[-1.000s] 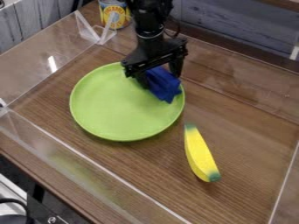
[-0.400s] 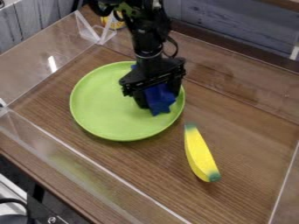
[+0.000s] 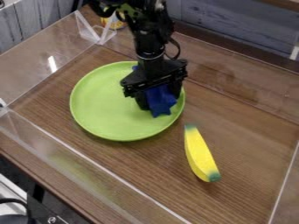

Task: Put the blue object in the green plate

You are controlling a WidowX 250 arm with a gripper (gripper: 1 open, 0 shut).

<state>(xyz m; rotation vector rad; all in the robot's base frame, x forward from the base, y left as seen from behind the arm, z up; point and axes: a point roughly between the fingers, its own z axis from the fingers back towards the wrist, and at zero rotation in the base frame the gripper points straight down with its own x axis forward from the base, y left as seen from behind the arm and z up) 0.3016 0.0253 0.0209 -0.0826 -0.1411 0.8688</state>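
Observation:
The lime-green plate (image 3: 105, 105) lies on the wooden table, left of centre. The blue object (image 3: 163, 101) sits over the right part of the plate, tilted, with all of it inside the edge. My black gripper (image 3: 156, 86) comes straight down from above onto the blue object's top, one finger on either side of it. I cannot tell from this view whether the fingers still press on the block.
A yellow banana (image 3: 201, 154) lies on the table to the right front of the plate. Clear plastic walls (image 3: 41, 48) fence the table on all sides. A yellow-labelled can (image 3: 114, 14) stands behind the arm at the back.
Over the last second the gripper dropped lower and slightly toward the front with the blue object, bringing it down over the right part of the plate. It has barely moved since 0.4 s ago.

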